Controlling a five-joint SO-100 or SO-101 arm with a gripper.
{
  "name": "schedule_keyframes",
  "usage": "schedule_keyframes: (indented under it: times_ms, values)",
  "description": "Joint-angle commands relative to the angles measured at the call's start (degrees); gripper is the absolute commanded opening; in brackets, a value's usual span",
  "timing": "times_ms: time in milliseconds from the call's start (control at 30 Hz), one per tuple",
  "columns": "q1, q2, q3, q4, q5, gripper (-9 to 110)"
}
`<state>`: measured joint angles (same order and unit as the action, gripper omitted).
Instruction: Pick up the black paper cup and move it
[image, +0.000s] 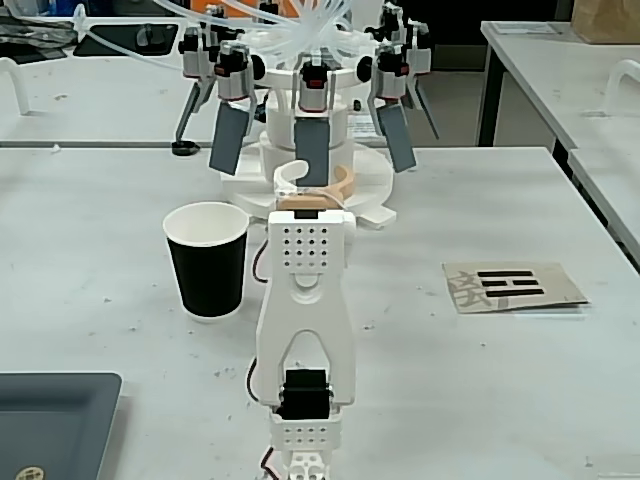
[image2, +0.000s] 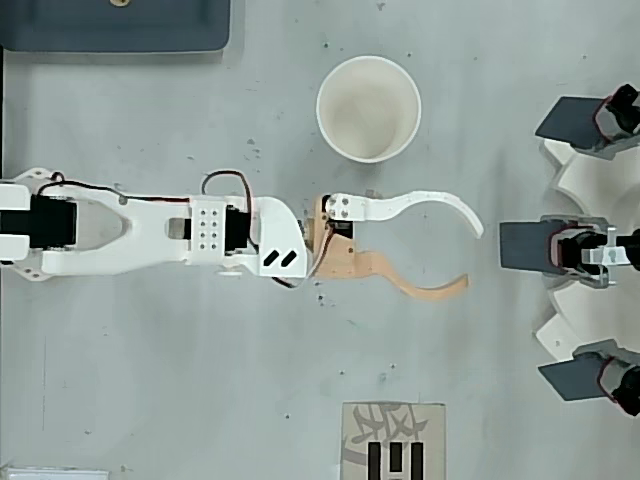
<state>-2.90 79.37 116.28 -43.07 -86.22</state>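
Observation:
The black paper cup stands upright on the table left of the arm in the fixed view. From overhead it shows as a white-rimmed circle with an empty white inside. My gripper stretches out over the table with a white curved finger and a tan curved finger spread wide, nothing between them. The cup sits beside the white finger, a small gap apart, outside the jaws. In the fixed view the gripper is mostly hidden behind the arm.
A white multi-armed device with grey paddles stands just beyond the fingertips. A card with black markings lies on the table. A dark grey tray sits near the arm's base.

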Motion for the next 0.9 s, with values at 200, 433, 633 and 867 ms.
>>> schedule_keyframes:
  times_ms: [200, 433, 633, 867]
  values:
    - [2.90, 5.19, 3.25, -2.99, -5.80, 8]
    - [2.90, 5.19, 3.25, -2.99, -5.80, 8]
    - [2.90, 7.56, 6.24, -3.43, -5.71, 8]
    - [2.90, 13.18, 12.74, -5.27, -5.10, 9]
